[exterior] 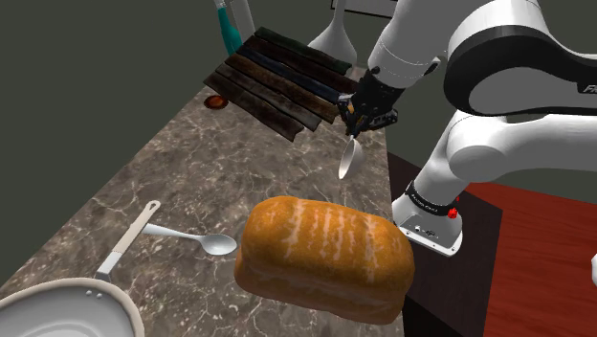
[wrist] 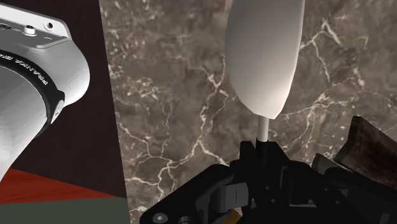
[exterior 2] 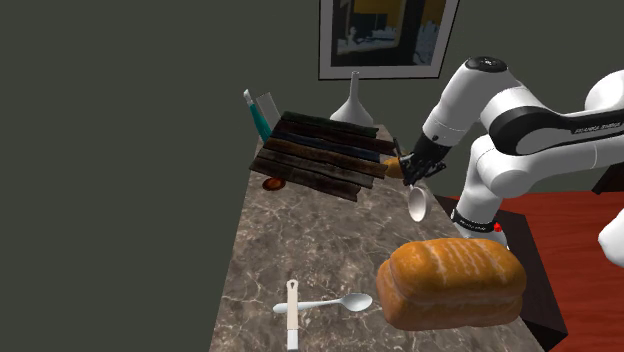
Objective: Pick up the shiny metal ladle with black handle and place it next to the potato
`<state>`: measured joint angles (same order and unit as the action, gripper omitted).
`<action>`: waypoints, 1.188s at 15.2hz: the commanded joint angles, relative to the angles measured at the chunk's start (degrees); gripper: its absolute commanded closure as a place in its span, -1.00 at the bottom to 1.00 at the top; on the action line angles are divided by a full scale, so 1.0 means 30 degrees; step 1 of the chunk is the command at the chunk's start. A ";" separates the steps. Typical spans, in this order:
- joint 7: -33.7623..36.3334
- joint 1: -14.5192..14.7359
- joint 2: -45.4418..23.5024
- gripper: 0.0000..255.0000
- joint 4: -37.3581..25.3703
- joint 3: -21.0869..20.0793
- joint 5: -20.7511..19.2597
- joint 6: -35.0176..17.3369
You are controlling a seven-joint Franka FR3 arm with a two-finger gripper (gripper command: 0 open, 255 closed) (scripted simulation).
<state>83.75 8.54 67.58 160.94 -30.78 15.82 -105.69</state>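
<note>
- the black gripper (exterior: 356,129) (exterior 2: 415,178) (wrist: 257,149) is clamped on the thin stem of the ladle (exterior: 347,161) (exterior 2: 417,203) (wrist: 264,57), fingers pressed in on both sides of it.
- the ladle hangs off the counter (exterior: 220,182) (exterior 2: 300,240), bowl pointing down at 6 o'clock from the gripper; it looks pale grey-white, and the part of its handle inside the fingers is hidden.
- in the shoulder view the ladle is over the counter's edge on the arm's side, at 1 o'clock from the loaf (exterior: 325,258) (exterior 2: 450,282) and well apart from it.
- the dark wooden slats (exterior: 277,81) (exterior 2: 320,155) lie at 10 o'clock from the gripper in the shoulder view, close by.
- a small brown round thing (exterior: 216,101) (exterior 2: 272,184) sits on the counter at 9 o'clock from the slats; i cannot tell what it is.
- a white spoon (exterior: 206,239) (exterior 2: 335,303) lies flat on the counter at 9 o'clock from the loaf in the shoulder view.
- a pan (exterior: 67,306) sits at 7 o'clock from that spoon, its handle near the spoon's stem.
- a white vase (exterior: 335,38) (exterior 2: 352,105) and a teal bottle (exterior: 230,29) (exterior 2: 258,115) stand beyond the slats.
</note>
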 commanded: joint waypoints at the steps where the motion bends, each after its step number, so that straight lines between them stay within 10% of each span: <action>1: 0.0115 0.0181 0.0030 1.00 0.0517 -0.0276 0.0256 -0.0461; 12: 0.0316 0.0487 -0.0076 1.00 0.1395 -0.0763 0.0690 -0.1374; 13: 0.0321 0.0490 -0.0083 -1.00 0.1402 -0.0773 0.0698 -0.1388; 18: 0.0316 0.0488 -0.0076 -1.00 0.1395 -0.0763 0.0690 -0.1374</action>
<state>84.71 10.02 67.35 165.15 -33.10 17.92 -109.83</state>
